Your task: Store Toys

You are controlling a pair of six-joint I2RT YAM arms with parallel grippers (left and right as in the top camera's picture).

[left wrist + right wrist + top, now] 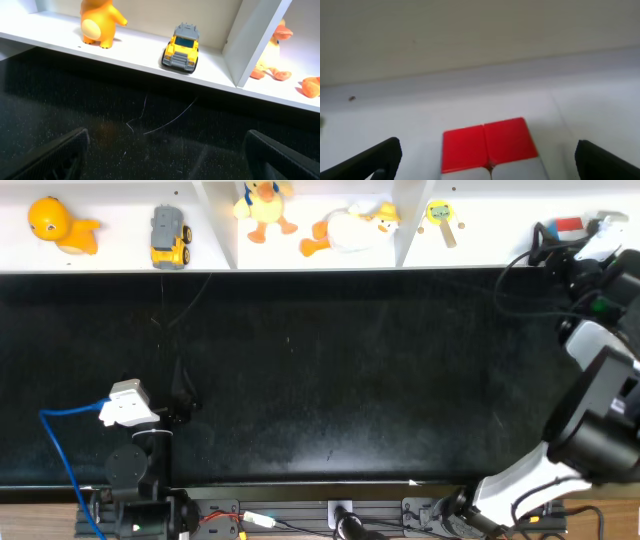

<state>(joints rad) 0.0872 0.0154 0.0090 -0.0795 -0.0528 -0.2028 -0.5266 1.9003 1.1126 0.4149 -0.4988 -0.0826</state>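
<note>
The red block (pixel 487 142), on the shelf (pixel 395 110) floor at the top view's 2 o'clock, looks hard, light and smooth, best pinched across flat sides by the right fingers (pixel 375 157), spread wide clear of it; left fingers (pixel 55 152) gape empty over the worktop (pixel 150 140).

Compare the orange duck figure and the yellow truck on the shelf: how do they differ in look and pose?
The orange duck figure is rounded and smooth with a pale belly; the yellow truck is boxy, with a grey roof and black wheels. The duck stands upright and taller; the truck sits low on its wheels, its front facing the table. Both stand apart in the same white shelf compartment.
</note>
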